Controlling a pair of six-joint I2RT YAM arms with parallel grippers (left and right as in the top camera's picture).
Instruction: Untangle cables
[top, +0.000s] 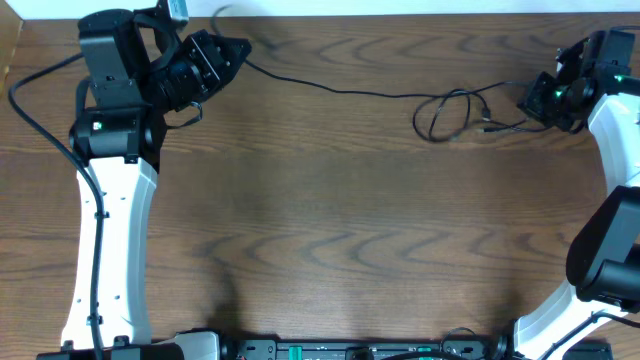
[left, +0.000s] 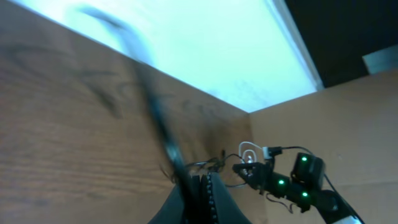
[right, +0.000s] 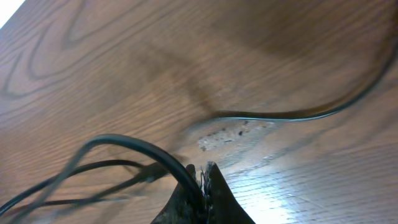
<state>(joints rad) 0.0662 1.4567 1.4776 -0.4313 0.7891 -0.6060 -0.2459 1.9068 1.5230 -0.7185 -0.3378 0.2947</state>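
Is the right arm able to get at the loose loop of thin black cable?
Likely yes: the loop of thin black cable lies just beside the right gripper, only bare wooden table between, though its jaws look shut on cable.

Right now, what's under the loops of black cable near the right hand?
Only the bare wooden table shows beneath the loops of the black cable; nothing sits inside them. The cable's plug ends show on the table, left of the right hand.
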